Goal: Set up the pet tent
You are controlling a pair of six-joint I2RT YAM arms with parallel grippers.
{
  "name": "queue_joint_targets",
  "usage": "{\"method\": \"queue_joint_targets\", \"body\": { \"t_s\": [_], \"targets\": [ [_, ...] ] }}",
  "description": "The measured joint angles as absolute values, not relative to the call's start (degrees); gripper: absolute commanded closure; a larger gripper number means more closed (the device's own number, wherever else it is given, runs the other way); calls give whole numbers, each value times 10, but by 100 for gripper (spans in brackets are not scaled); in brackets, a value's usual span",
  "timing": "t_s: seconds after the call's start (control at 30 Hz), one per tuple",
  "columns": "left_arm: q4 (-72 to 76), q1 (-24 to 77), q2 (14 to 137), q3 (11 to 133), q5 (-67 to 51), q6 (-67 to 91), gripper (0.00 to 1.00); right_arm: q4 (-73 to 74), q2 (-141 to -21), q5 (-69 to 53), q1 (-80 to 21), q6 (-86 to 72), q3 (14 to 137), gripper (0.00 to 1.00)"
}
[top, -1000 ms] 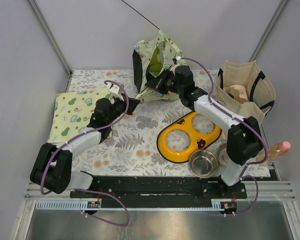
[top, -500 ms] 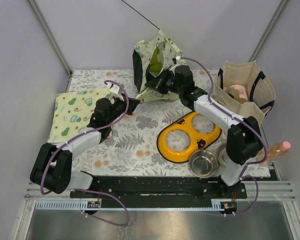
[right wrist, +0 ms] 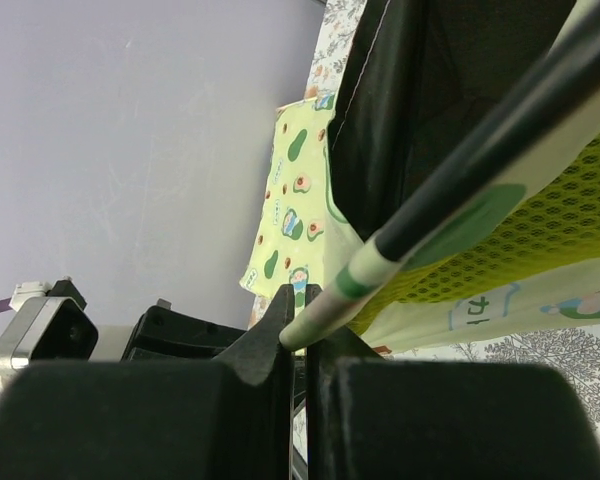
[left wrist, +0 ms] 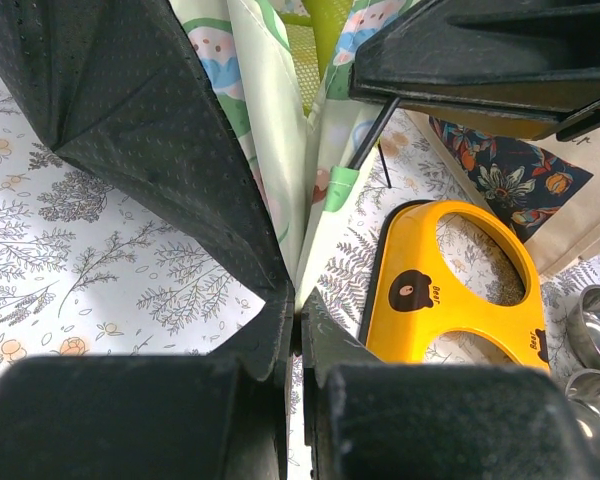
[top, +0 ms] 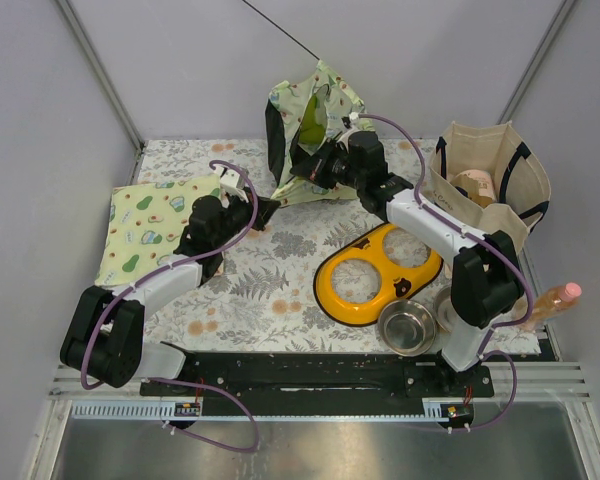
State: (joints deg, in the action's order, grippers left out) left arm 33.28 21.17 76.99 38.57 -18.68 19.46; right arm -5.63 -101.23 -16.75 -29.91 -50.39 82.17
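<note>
The pet tent (top: 315, 118), in avocado print with a lime mesh panel and a black base, stands half raised at the back middle of the table. My left gripper (top: 269, 208) is shut on the tent's lower edge. In the left wrist view the pale fabric hem (left wrist: 315, 230) and black dotted base (left wrist: 150, 130) run down into the shut jaws (left wrist: 298, 322). My right gripper (top: 298, 172) is shut on the pale-tipped end of a black tent pole (right wrist: 480, 165). The pole tip sits pinched between the jaws (right wrist: 302, 335).
A flat avocado-print mat (top: 155, 225) lies at the left. A yellow two-hole feeder (top: 380, 272) and steel bowls (top: 408, 327) sit front right. A canvas tote bag (top: 490, 180) stands at the right, a bottle (top: 555, 297) beside it. A floral cloth (top: 270, 290) covers the table.
</note>
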Motion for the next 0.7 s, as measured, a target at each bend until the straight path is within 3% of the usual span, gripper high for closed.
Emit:
{"method": "queue_joint_targets", "body": {
  "t_s": [0.33, 0.7],
  "targets": [
    [310, 212, 770, 399, -188, 187, 100, -72, -1014, -251, -283, -497, 823, 100],
    [264, 212, 769, 420, -222, 139, 100, -83, -1028, -249, -284, -468, 827, 100]
  ]
}}
